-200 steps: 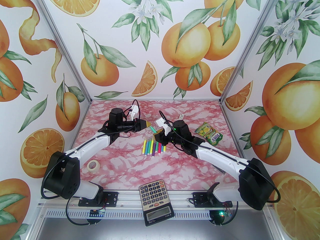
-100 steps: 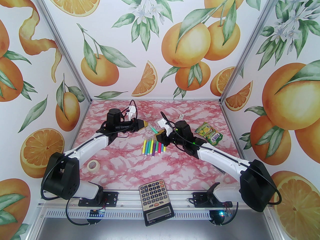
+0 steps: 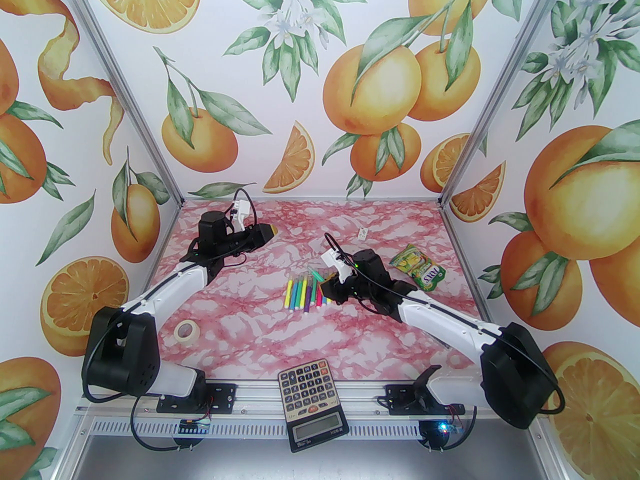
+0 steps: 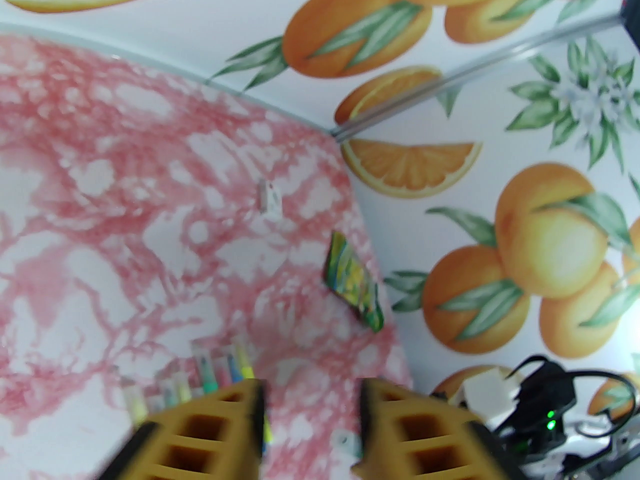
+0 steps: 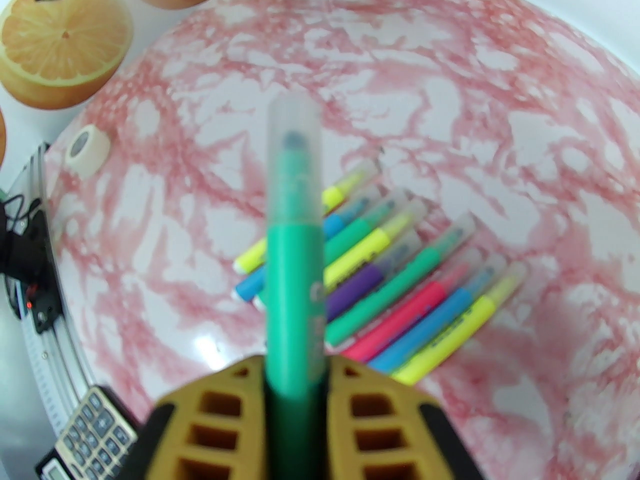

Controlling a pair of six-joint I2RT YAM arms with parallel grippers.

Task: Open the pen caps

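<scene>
pink table (image 3: 250, 328); right gripper (image 5: 296, 370) grips pen (image 5: 292, 278), cap (image 5: 294, 128) on

Pink marble table (image 3: 240, 328); row of pens (image 3: 305, 295) lying side by side around the middle, caps (image 5: 462, 225) on; green-yellow pouch (image 3: 417, 266) toward the right edge; tiny white tag (image 3: 362, 233) near the far edge; tape roll (image 3: 187, 331) by the left edge; calculator (image 3: 312, 403) at the near edge, hanging over it a bit
</scene>
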